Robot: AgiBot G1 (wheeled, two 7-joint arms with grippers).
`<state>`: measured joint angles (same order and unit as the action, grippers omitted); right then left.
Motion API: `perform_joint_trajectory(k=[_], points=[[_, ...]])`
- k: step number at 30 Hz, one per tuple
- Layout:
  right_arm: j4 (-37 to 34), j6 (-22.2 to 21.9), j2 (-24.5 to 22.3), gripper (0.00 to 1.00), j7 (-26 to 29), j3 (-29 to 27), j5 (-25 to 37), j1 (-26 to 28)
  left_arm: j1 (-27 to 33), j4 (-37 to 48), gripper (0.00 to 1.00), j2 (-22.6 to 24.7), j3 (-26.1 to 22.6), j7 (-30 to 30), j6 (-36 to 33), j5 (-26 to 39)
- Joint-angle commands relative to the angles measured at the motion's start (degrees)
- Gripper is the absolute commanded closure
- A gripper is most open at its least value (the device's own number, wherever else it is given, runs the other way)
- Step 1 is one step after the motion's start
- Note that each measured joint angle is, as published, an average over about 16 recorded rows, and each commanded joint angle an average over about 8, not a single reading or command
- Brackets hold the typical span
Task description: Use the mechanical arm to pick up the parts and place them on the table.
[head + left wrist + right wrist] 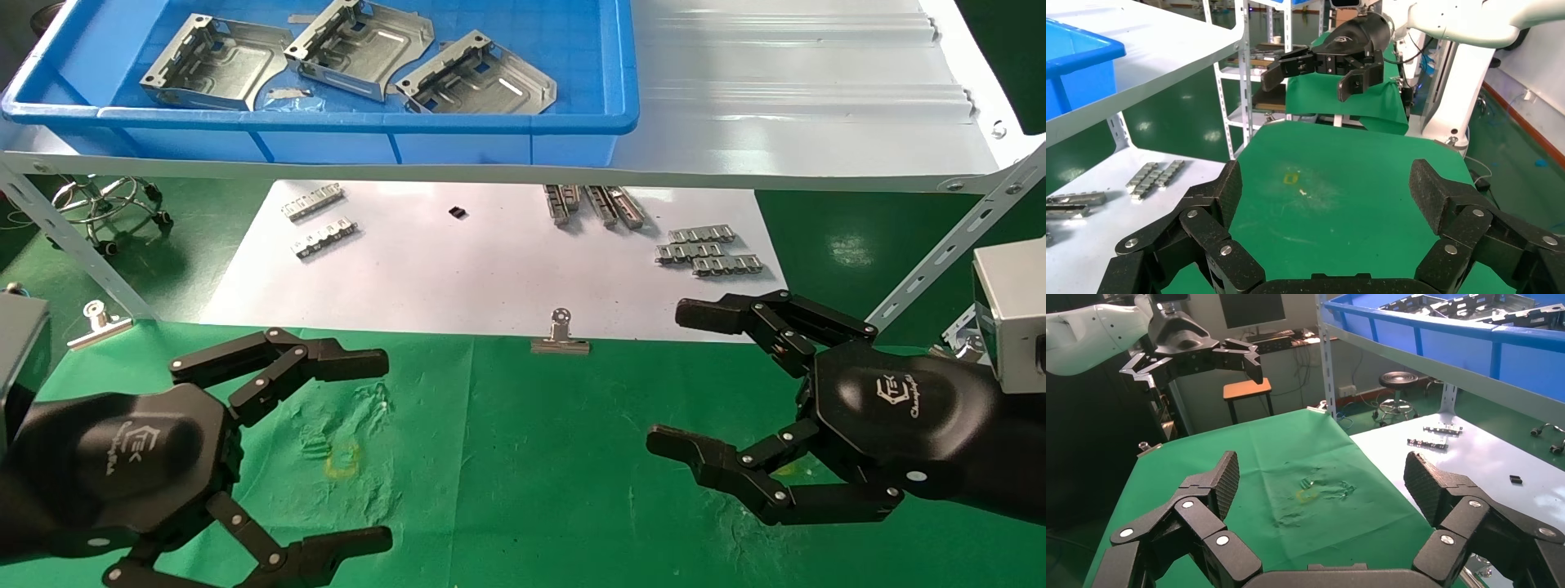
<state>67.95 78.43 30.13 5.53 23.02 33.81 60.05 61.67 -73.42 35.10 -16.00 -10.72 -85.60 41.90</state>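
Head view shows me both hands spread wide and empty above the green table point(523, 457): left hand point(359, 449), right hand point(678, 380). Three parts point(351, 41) lie in the blue bin point(327, 122), apparently on the shelf beyond the table.

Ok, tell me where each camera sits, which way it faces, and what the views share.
Head view: from the robot's head, facing forward and down at the blue plastic bin of silvery sheet-metal brackets; both black multi-finger hands show, left and right, open.
Left wrist view: from the left wrist, across the wrinkled green cloth table; own fingers in front, right hand beyond.
Right wrist view: from the right wrist, toward the left hand.
Shared: the green table.
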Motion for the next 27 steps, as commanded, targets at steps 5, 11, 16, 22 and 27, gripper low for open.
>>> perform_joint_trajectory(k=[5,11,16,22,27], points=[[0.00,0.00,0.00,0.00,0.00,0.00,0.00,0.00,0.00,0.00,0.00,0.00,0.00,0.00,0.00,0.00],[0.00,0.00,0.00,0.00,0.00,0.00,0.00,0.00,0.00,0.00,0.00,0.00,0.00,0.00,0.00,0.00],[0.00,0.00,0.00,0.39,0.00,0.00,0.00,0.00,0.00,0.00,0.00,0.00,0.00,0.00,0.00,0.00],[0.00,0.00,0.00,1.00,0.00,0.00,0.00,0.00,-0.02,-0.01,0.00,-0.01,0.00,-0.01,-0.01,0.00],[0.00,0.00,0.00,1.00,0.00,0.00,0.00,0.00,-0.11,0.40,0.00,0.24,-0.08,-0.14,0.32,0.01]])
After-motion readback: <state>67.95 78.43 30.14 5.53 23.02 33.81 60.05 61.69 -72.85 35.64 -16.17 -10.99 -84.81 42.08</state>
